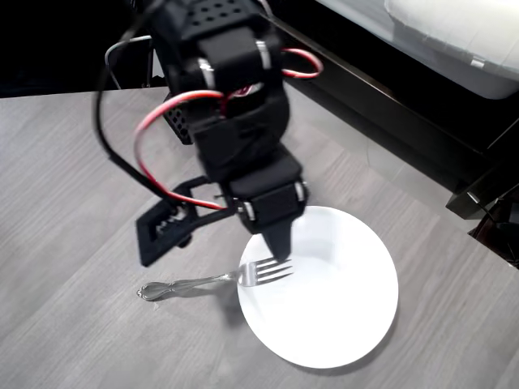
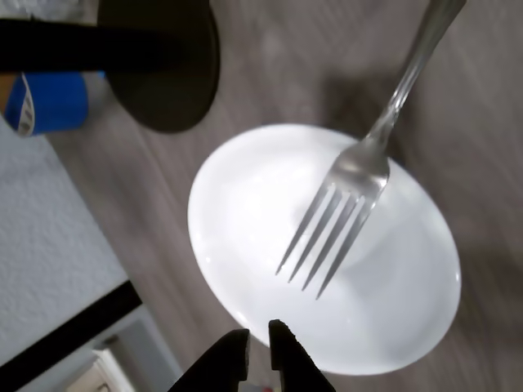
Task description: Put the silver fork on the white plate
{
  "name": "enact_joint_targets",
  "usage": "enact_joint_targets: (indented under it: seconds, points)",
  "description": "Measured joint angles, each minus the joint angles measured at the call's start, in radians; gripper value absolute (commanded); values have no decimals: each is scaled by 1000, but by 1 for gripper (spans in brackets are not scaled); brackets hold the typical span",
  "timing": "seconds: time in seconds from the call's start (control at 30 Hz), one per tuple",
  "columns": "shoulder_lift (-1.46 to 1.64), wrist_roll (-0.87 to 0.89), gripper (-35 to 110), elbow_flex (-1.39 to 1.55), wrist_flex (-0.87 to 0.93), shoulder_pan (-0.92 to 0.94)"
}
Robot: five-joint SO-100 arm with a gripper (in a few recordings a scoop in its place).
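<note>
The silver fork (image 1: 211,282) lies with its tines over the left rim of the white plate (image 1: 340,308) and its ornate handle out on the grey table to the left. My gripper (image 1: 280,253) hangs just above the tines, its black tip pointing down at them. In the wrist view the fork (image 2: 343,204) crosses the plate (image 2: 409,302) with its tines pointing towards my gripper (image 2: 257,347). The two fingertips stand shut, nearly touching, with nothing between them and apart from the fork.
A black furniture edge (image 1: 389,105) runs diagonally across the top right of the overhead view. In the wrist view a round black base (image 2: 163,73) and a blue object (image 2: 49,102) sit beyond the plate, beside a white surface (image 2: 49,245).
</note>
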Motion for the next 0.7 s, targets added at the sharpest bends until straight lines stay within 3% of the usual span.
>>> enact_joint_targets:
  seconds: [0.43,0.7]
  points:
    - [-57,-28,0,190,-138,35]
    - [-281,-28,0,189,-305,3]
